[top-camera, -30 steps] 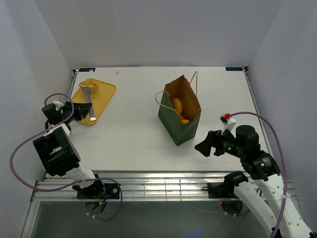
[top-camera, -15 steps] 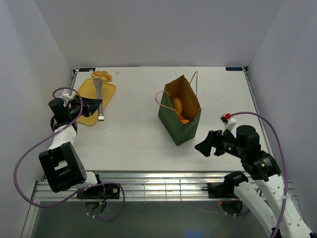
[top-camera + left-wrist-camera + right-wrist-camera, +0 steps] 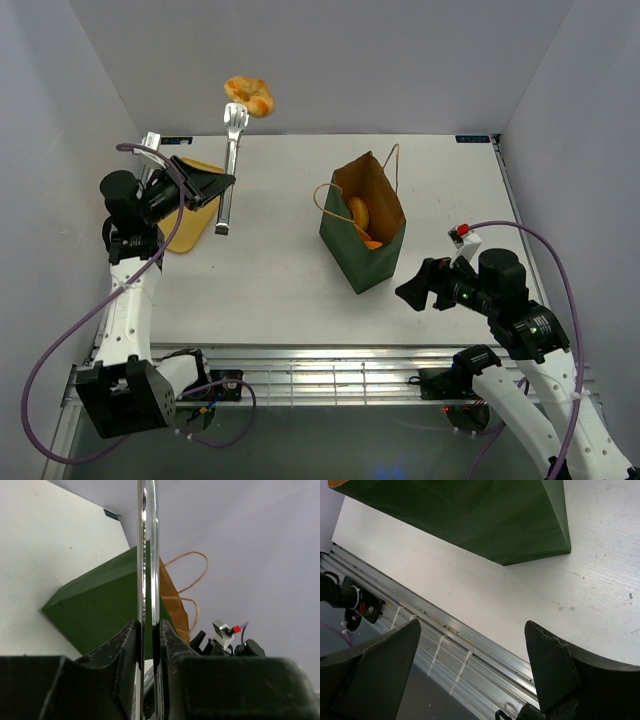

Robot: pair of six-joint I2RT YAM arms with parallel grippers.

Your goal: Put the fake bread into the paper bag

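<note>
L gripper [image 3: 224,184] clamps shiny metal tongs [image 3: 232,150] pinching a golden-brown toy bread roll [image 3: 249,96] at its 12 o'clock, dark green paper bag [image 3: 372,250] w/ orange bread pcs [image 3: 358,212] inside at 3 o'clock, R gripper [image 3: 413,291] at bag's 5 o'clock, spread wide, empty.

The bread piece [image 3: 249,96] up in the tongs [image 3: 229,170] is golden-brown with orange patches, and the tongs are bright, mirror-shiny silver. The tray [image 3: 188,232] is plain mustard yellow. The paper bag [image 3: 372,255] is dark green outside and kraft brown inside, with thin tan handles [image 3: 394,168]. The bread [image 3: 359,213] lying in it shows orange. The table [image 3: 280,280] is white with a few dark specks. The left end effector [image 3: 222,184] and right end effector [image 3: 404,293] are matte black. The cables [image 3: 68,340] are purple, and a small button [image 3: 460,236] is red.
</note>
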